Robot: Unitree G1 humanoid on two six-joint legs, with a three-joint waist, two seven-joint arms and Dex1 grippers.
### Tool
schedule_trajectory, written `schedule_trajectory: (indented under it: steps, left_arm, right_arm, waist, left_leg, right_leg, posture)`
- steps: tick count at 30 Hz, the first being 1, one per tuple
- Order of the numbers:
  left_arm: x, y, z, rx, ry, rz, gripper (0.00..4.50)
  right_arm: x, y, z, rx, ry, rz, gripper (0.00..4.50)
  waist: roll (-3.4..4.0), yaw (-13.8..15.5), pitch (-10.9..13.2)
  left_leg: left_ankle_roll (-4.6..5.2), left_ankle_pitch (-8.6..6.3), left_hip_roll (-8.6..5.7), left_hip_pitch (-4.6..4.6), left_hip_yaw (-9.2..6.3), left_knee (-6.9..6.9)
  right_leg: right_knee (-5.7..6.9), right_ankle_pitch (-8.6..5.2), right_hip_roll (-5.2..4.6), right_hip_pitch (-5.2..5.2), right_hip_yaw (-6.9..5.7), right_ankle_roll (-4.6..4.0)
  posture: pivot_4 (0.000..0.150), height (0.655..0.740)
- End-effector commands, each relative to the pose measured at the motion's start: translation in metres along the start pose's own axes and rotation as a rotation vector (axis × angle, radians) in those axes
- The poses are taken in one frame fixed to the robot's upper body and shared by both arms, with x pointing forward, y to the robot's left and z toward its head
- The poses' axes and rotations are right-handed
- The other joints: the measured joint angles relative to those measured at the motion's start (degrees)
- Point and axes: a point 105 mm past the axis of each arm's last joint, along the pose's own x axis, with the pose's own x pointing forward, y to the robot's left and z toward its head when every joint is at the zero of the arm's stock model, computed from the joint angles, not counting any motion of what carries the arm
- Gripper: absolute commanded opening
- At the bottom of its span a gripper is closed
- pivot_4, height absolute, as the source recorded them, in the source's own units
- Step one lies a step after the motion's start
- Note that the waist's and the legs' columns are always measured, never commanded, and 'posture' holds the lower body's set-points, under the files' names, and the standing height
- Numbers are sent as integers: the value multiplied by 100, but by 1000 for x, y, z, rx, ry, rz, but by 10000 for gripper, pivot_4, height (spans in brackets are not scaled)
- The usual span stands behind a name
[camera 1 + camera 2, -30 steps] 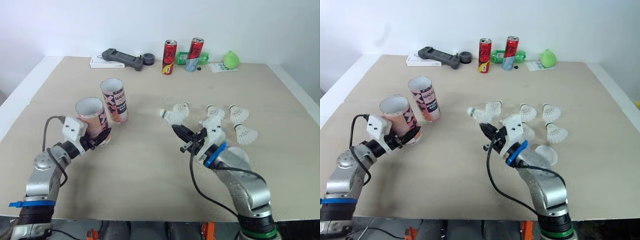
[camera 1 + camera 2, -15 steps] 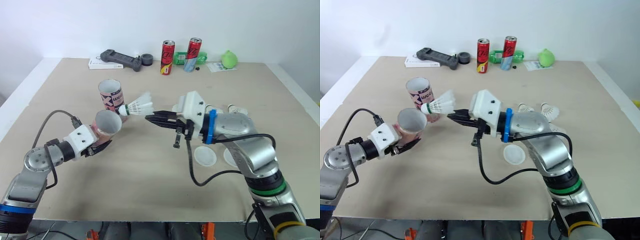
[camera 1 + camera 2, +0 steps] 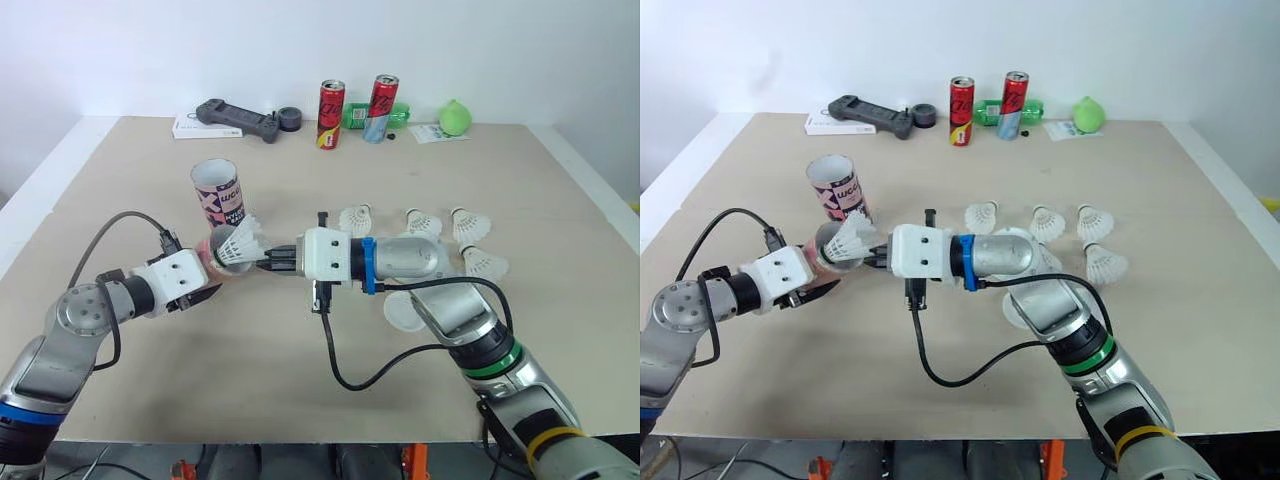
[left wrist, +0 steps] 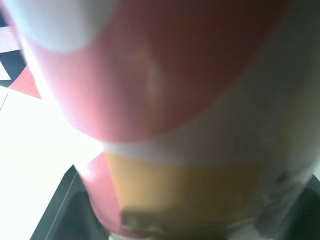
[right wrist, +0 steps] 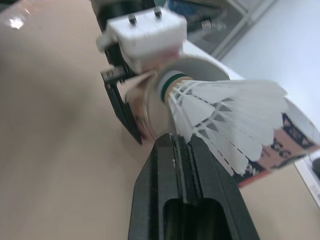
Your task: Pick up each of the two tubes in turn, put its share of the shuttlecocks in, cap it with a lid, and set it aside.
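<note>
My left gripper [image 3: 203, 284] is shut on a pink, white and yellow tube [image 3: 217, 268], tipped over so its mouth faces right. Close up, the same tube [image 4: 165, 115] shows in the left wrist view. My right gripper [image 3: 273, 262] is shut on a white shuttlecock [image 3: 238, 242] by the edge of its feathers. The shuttlecock [image 5: 225, 117] has its cork end at the tube mouth [image 5: 150, 107]. A second tube [image 3: 220, 193] stands upright just behind. Several shuttlecocks [image 3: 420, 222] lie on the table to the right. A white lid [image 3: 398, 315] peeks out under my right forearm.
Along the table's far edge stand two red cans [image 3: 337, 112], a green bottle [image 3: 400, 116], a green ball [image 3: 459, 119], a black handheld device [image 3: 240, 114] on a white box, and a tape roll [image 3: 290, 119]. Bare tabletop [image 3: 270, 380] lies in front.
My right gripper lifted a shuttlecock off the table and carried it left to the tube mouth. My left gripper tipped its tube over and brought it toward the middle.
</note>
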Motion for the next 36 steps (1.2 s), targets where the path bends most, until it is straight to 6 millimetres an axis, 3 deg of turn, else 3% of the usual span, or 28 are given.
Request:
schedule_trajectory:
  steps: [1, 4, 6, 10, 13, 21, 30, 36]
  left_arm:
    - [-1, -6, -29, -22, 140, -29, 30347]
    - [-1, -6, -30, -28, 144, -28, 30347]
    - [-2, -6, -32, -28, 151, -29, 30347]
    - [0, -8, -32, -30, 148, -39, 30347]
    - [4, -10, -29, -29, 137, -50, 30347]
    - [7, -8, -27, -25, 129, -53, 30347]
    - [6, -9, -23, -26, 128, -53, 30347]
    - [6, -9, -21, -25, 122, -55, 30347]
  right_arm:
    - [-9, -7, 18, 71, -103, -74, 17985]
    - [-28, -19, 19, 225, -167, -200, 34652]
    - [-45, -31, 8, 323, -175, -350, 44775]
    - [-66, -45, -55, 450, 50, -674, 44775]
    - [-62, -41, -85, 534, 150, -777, 44775]
    - [-43, -46, -118, 637, 237, -859, 44775]
    - [-53, -64, -152, 769, 339, -1076, 44775]
    - [-60, -79, -159, 806, 318, -1179, 44775]
  waist:
    - [1, 6, -1]
    - [2, 12, -1]
    - [4, 9, -2]
    - [15, 3, -12]
    - [35, 2, -21]
    - [64, 7, -21]
    - [65, 4, -22]
    - [67, -6, -21]
  left_leg:
    - [0, 0, 6, 1, 0, 1]
    - [0, 0, 20, 1, 1, 1]
    - [-1, 0, 27, 2, 2, 3]
    - [-1, 0, 34, 6, 5, 3]
    - [-1, 1, 36, 6, 6, 1]
    - [1, 2, 35, 1, 7, 3]
    - [1, 4, 36, -3, 9, 6]
    - [2, 4, 38, -3, 11, 4]
  right_leg:
    - [0, 2, 5, 0, 0, -3]
    - [1, 9, 17, -1, -1, -20]
    - [2, 8, 23, -2, 0, -27]
    - [2, 4, 32, -8, 8, -46]
    - [3, 11, 43, -16, 21, -51]
    - [6, 17, 51, -24, 30, -41]
    - [6, 24, 53, -45, 35, -41]
    - [6, 30, 58, -46, 39, -35]
  posture:
    - [1500, 7400]
    - [1500, 7400]
    - [1500, 7400]
    - [1500, 7400]
    - [1500, 7400]
    - [1500, 7400]
    - [1500, 7400]
    - [1500, 7400]
